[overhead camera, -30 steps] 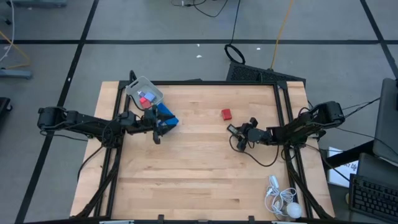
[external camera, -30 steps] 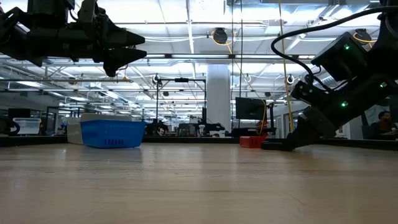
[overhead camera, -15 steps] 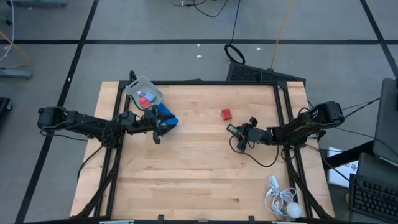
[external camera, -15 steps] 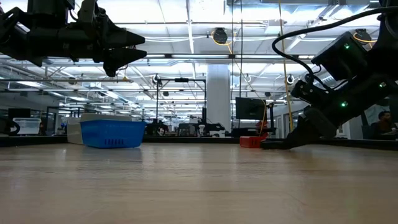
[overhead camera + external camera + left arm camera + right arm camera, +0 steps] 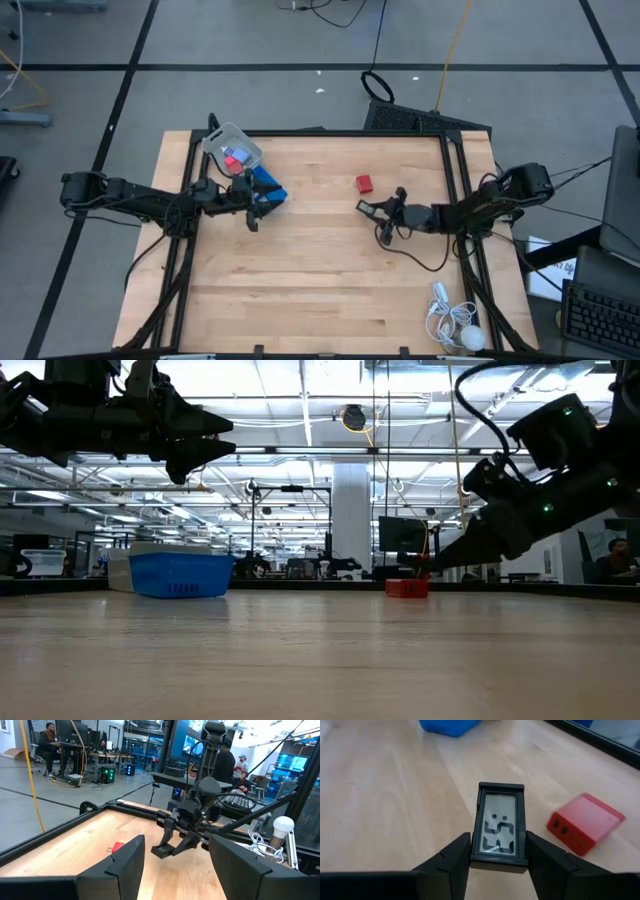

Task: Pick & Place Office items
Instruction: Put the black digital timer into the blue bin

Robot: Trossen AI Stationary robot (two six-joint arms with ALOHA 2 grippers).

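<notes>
One dark rectangular piece with a pale display (image 5: pixel 500 826), pinched between the right gripper (image 5: pixel 498 854) fingers above the table (image 5: pixel 320 290). One red block (image 5: pixel 364 183) lying near it. Left gripper (image 5: pixel 257 206), fingers spread, beside the blue tray (image 5: pixel 270 188).

The pale wooden surface (image 5: pixel 300 280) carries a red block (image 5: pixel 364 183) near its far middle, a blue tray (image 5: pixel 268 188) toward the left, and a white corded gadget (image 5: pixel 455 325) at the near right corner.
</notes>
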